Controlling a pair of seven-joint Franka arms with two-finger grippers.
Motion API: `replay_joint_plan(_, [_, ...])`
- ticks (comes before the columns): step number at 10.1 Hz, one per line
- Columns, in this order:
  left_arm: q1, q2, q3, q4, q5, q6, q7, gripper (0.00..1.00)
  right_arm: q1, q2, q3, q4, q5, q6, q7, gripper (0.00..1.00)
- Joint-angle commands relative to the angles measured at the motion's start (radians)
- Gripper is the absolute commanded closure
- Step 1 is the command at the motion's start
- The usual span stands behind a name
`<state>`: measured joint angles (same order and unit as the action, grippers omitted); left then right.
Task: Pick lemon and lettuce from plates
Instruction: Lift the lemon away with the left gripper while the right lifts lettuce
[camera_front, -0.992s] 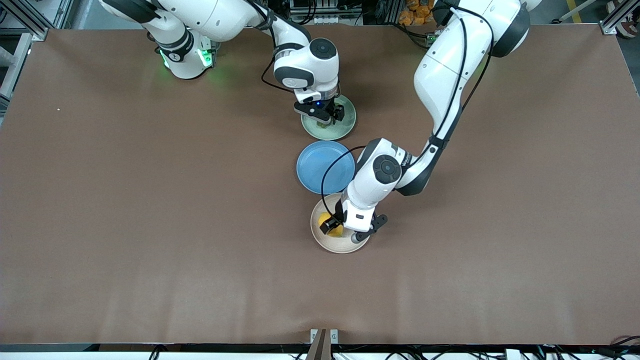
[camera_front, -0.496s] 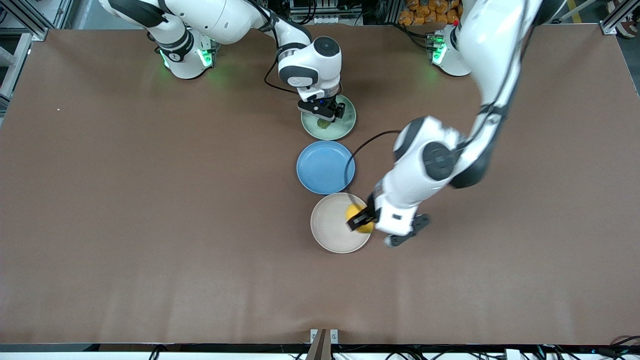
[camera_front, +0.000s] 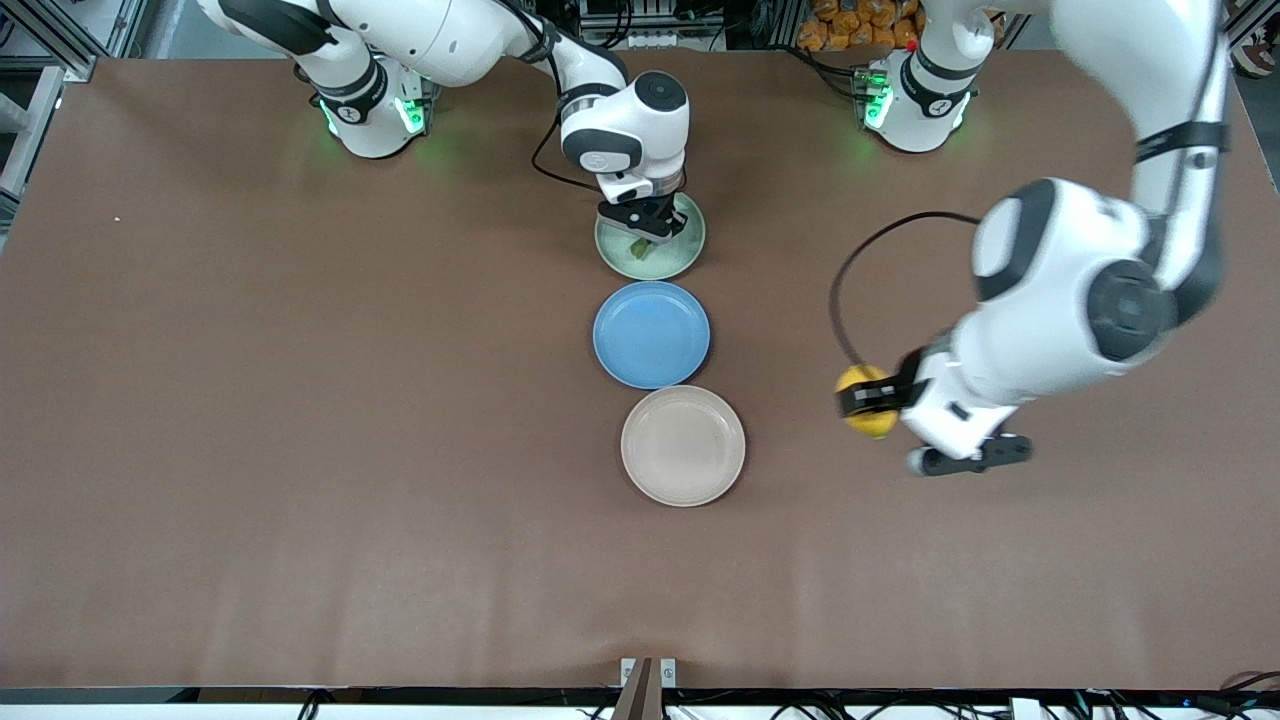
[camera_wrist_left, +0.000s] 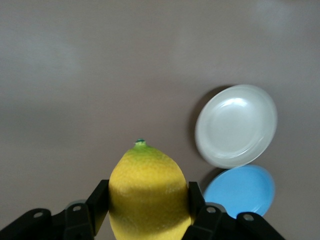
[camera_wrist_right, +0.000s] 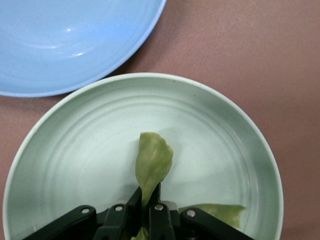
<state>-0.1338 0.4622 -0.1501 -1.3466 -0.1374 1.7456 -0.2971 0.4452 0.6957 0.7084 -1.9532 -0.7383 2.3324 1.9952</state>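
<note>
My left gripper (camera_front: 866, 400) is shut on the yellow lemon (camera_front: 866, 398) and holds it in the air over bare table toward the left arm's end, clear of the beige plate (camera_front: 683, 445), which holds nothing. In the left wrist view the lemon (camera_wrist_left: 148, 192) fills the jaws, with the beige plate (camera_wrist_left: 236, 125) apart from it. My right gripper (camera_front: 641, 235) is low over the pale green plate (camera_front: 650, 258) and shut on a green lettuce leaf (camera_wrist_right: 152, 162). A second leaf piece (camera_wrist_right: 217, 211) lies on that plate (camera_wrist_right: 90, 140).
A blue plate (camera_front: 651, 333) lies between the green and beige plates; it also shows in the left wrist view (camera_wrist_left: 240, 190) and the right wrist view (camera_wrist_right: 65, 35). The brown table (camera_front: 300, 450) spreads wide around them.
My left gripper has carried the lemon up off the beige plate and away toward the left arm's end of the table. My right gripper has stayed at the green plate, which has shifted slightly.
</note>
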Motion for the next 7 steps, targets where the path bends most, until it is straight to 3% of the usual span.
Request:
replay_joint_plan(1, [0.071, -0.072, -0.006, -0.045, 0.075, -0.101, 0.183, 1.0, -0.031, -0.001, 0.008, 0.017, 0.02, -0.018, 0.025, 1.0])
replay_joint_plan(4, [0.19, -0.157, -0.009, -0.152, 0.142, -0.118, 0.404, 1.0, -0.092, -0.126, 0.016, 0.017, 0.224, -0.066, -0.147, 1.0])
replay_joint_plan(7, [0.224, -0.201, -0.009, -0.252, 0.165, -0.086, 0.431, 1.0, -0.186, -0.281, 0.028, 0.019, 0.474, -0.246, -0.488, 1.0])
